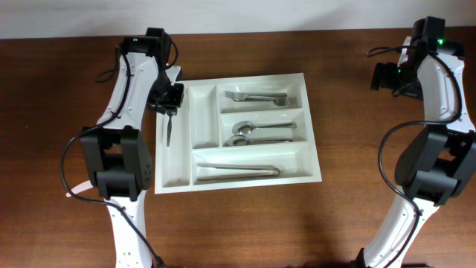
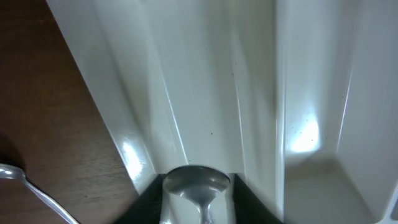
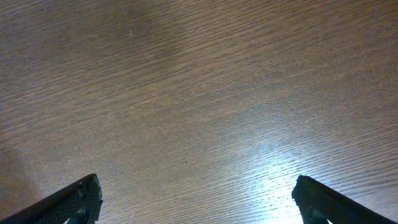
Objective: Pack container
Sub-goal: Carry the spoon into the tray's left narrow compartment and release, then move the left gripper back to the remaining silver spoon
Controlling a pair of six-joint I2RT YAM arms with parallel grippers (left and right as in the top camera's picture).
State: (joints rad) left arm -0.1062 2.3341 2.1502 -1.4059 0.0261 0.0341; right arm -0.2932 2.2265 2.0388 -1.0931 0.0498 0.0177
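Entry: container [image 1: 245,185], white cutlery tray with 5 compartments, centre of the overhead frame on the wooden surface [image 1: 357,216]; packing under way.

Left pincer [image 1: 169,103] releasing 1 spoon [image 2: 196,179], poised over the far-left narrow compartment [image 1: 166,160], apparently so the piece goes in lengthwise. Neighbouring narrow compartment [image 1: 202,119]: nothing visible. Upper long compartment: forks [image 1: 256,97]. Middle: stored spoons [image 1: 260,132]. Lower: long metal pieces [image 1: 238,171], type unclear. Contents appear sorted 1 kind per slot. 1 loose utensil [image 2: 28,186] lies on the wood, lower left of the left wrist view, probably awaiting pickup. Right pincer [image 3: 198,202] released, fingers wide, over bare wood at upper right, clear of the work.
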